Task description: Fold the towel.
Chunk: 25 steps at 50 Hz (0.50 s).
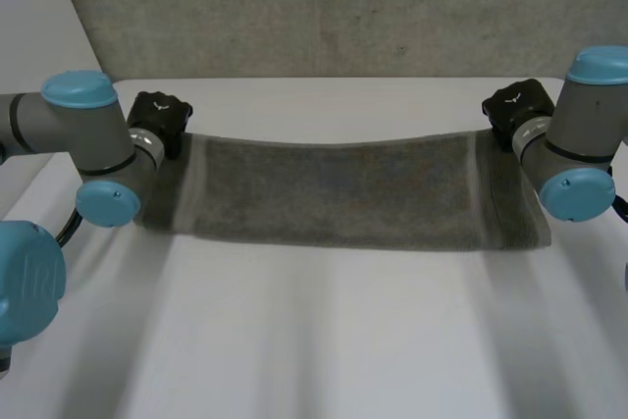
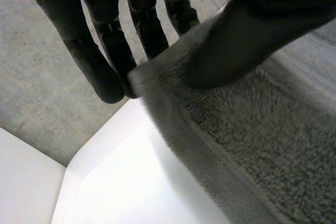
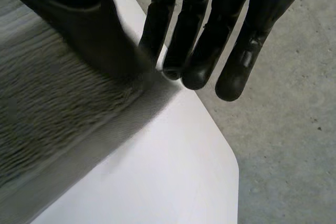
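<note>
Across the far half of the flat white table (image 1: 324, 340) a long dark grey terry towel (image 1: 334, 193) is spread out as a wide band between the two arms, its far edge dipping a little in the middle and its near edge low over the tabletop (whether it rests there I cannot tell). At the towel's far left corner sits the black left hand (image 1: 162, 117), and at its far right corner sits the black right hand (image 1: 512, 110), so each hand has one end of the same long edge. From the left wrist, the thumb (image 2: 247, 35) presses on the towel's upper face while the straight fingers (image 2: 100, 72) lie close together behind the corner, so the cloth is pinched between them. The right wrist shows the same hold: its thumb (image 3: 89, 35) is on top of the ribbed end of the towel and its fingers (image 3: 202, 51) are straight, side by side, at the back of the corner. Beyond the table's rounded corners lies a grey concrete floor (image 3: 294, 145).
</note>
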Each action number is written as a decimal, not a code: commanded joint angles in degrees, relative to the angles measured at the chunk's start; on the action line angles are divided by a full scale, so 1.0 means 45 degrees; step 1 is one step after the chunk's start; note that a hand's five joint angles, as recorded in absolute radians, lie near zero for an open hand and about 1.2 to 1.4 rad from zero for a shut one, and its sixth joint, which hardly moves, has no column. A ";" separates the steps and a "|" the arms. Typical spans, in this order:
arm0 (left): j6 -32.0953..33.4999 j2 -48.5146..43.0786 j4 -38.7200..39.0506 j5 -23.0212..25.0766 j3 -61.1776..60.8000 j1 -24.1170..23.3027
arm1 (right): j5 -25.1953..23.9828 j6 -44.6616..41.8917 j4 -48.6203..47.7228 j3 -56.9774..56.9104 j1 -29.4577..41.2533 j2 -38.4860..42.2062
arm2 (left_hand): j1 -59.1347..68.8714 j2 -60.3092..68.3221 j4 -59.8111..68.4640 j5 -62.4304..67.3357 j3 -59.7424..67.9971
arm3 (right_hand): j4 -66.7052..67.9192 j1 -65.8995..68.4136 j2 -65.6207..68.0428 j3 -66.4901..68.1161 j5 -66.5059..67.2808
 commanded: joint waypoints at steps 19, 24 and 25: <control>-0.1710 0.5339 0.3748 0.1307 -0.8429 -0.0173 | -0.0412 0.0810 -0.0048 0.7480 0.0515 -0.4838 | -1.3662 -1.4037 -1.3913 -1.6203 -1.4306 | -1.2411 -1.2398 -1.2398 -1.2459 -1.2655; -0.1729 0.6689 0.5099 0.1386 -1.0757 -0.0173 | -0.0529 0.0731 -0.0067 0.8674 0.0379 -0.5212 | -1.3662 -1.4037 -1.3913 -1.6203 -1.4306 | -1.2411 -1.2398 -1.2398 -1.2459 -1.2655; -0.1730 0.6692 0.5103 0.1386 -1.0763 -0.0173 | -0.0529 0.0731 -0.0068 0.8678 0.0378 -0.5213 | -1.3662 -1.4037 -1.3913 -1.6203 -1.4306 | -1.2411 -1.2398 -1.2398 -1.2459 -1.2655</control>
